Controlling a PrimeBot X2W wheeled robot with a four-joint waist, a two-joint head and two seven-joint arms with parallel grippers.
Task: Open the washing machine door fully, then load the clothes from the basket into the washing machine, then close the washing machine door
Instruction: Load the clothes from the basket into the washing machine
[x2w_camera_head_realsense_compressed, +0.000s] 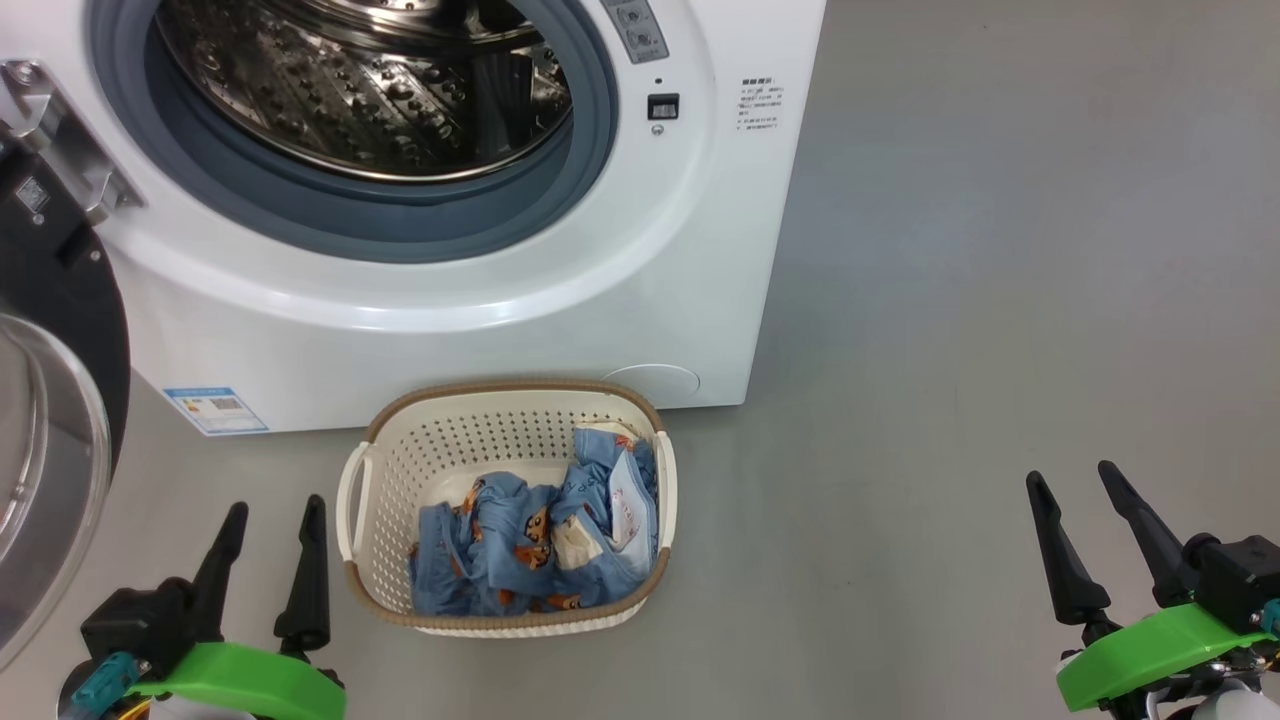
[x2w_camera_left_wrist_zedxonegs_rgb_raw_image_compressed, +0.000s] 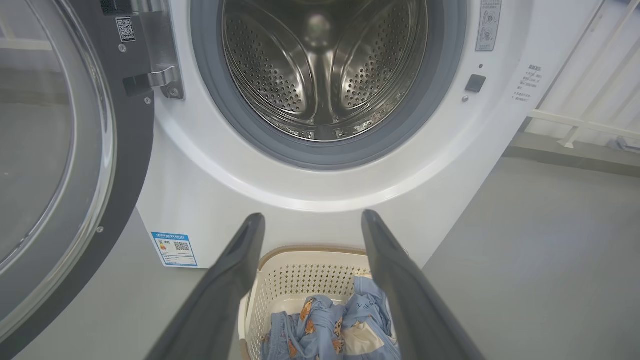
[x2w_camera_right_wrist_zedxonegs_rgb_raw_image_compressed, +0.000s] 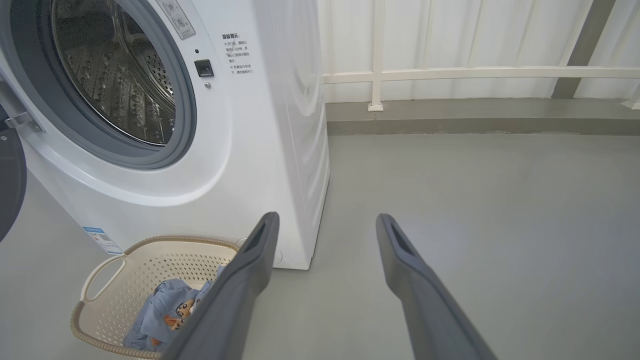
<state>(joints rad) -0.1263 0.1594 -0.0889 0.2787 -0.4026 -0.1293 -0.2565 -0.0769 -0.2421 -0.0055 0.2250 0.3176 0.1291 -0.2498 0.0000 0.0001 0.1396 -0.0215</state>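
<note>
Head view: the washing machine (x2w_camera_head_realsense_compressed: 480, 330) stands at 11 o'clock, with the washing machine door (x2w_camera_head_realsense_compressed: 85, 310) swung wide at 9 o'clock. The basket (x2w_camera_head_realsense_compressed: 450, 440), on the floor (x2w_camera_head_realsense_compressed: 1000, 300) near 6 o'clock, holds the clothes (x2w_camera_head_realsense_compressed: 520, 550). The left pincer (x2w_camera_head_realsense_compressed: 277, 505) at 7 o'clock and the right pincer (x2w_camera_head_realsense_compressed: 1071, 474) at 4 o'clock are both spread, gripping nothing. The blue label (x2w_camera_head_realsense_compressed: 215, 410) with its QR code and the printed notice (x2w_camera_head_realsense_compressed: 760, 103) are too small to read

Left pincer (x2w_camera_head_realsense_compressed: 277, 502) and right pincer (x2w_camera_head_realsense_compressed: 1070, 472) hover low, jaws parted wide.
</note>
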